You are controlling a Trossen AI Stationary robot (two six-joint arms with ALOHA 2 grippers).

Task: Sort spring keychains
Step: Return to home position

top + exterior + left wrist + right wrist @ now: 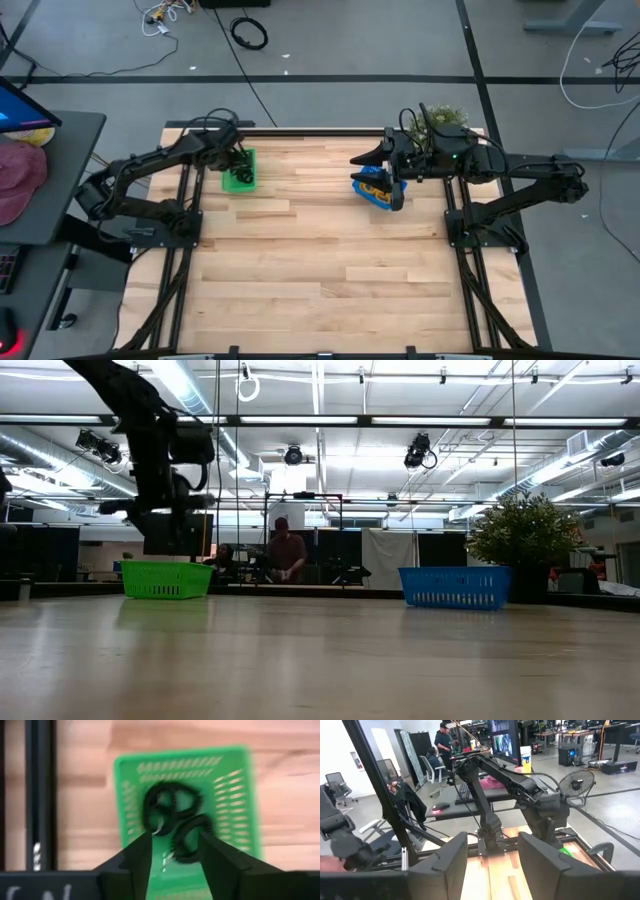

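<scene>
Black spring keychains [175, 822] lie coiled in the green basket [235, 795], which stands near the table's far left edge [240, 172] [165, 578]. My left gripper [175, 852] hangs open above that basket [236, 158], fingers pointing down, nothing between them. The blue basket [378, 196] [455, 587] stands at the far right and something orange [371, 176] shows in it. My right gripper [492, 855] is open and empty. It sits level over the blue basket, pointing toward the table's left [360, 158].
A potted plant [440, 120] [525, 535] stands at the table's far right edge behind the blue basket. The arms' dark frames [185, 230] run along both sides of the table. Bare wood [320, 270] fills the middle and near part. People are in the room beyond.
</scene>
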